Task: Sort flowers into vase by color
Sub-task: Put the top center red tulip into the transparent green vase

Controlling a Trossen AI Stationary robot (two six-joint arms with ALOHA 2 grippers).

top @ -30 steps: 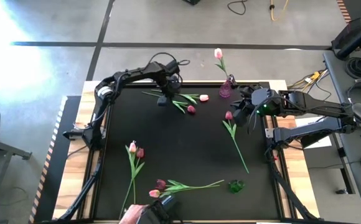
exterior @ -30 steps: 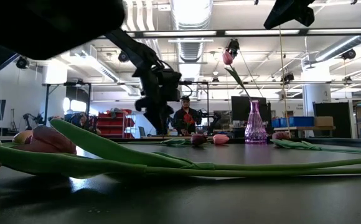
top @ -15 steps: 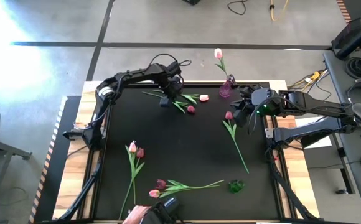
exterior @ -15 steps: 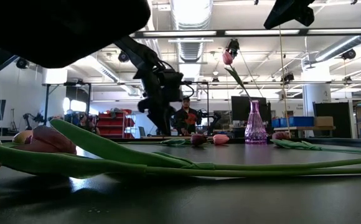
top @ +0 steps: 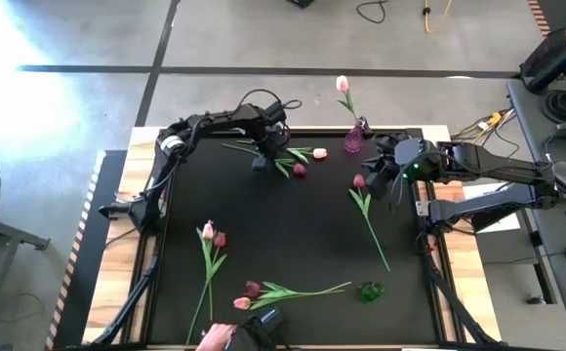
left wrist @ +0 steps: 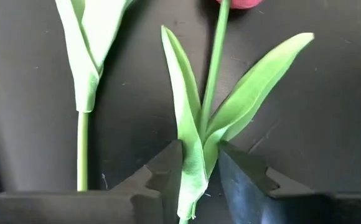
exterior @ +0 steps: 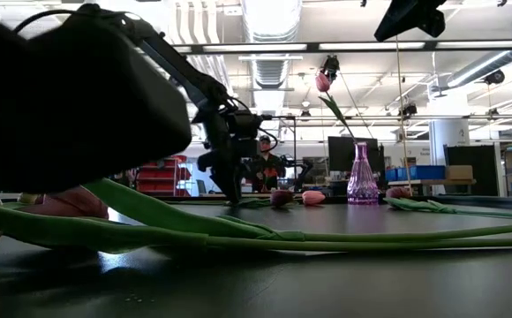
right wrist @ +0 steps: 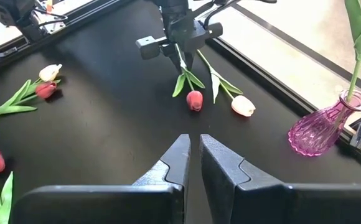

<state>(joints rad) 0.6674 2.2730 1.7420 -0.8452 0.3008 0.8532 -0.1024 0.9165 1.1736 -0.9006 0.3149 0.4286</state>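
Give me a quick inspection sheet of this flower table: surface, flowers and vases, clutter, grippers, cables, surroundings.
Surface: black mat on a wooden table.
Job's things: pink vase with one pale tulip; green vase without flowers; other tulips lying flat on the mat.
Clutter: nothing seen.
Grippers: left gripper closing around the dark tulip's stem; right gripper shut, holding nothing, near the pink vase.
Cables: loose cables on the floor beyond the table.
Surroundings: open workshop; a person in the background.

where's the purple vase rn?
High view: the purple vase stands at the table's far edge, right of centre, holding one pink tulip, just beyond the right gripper.
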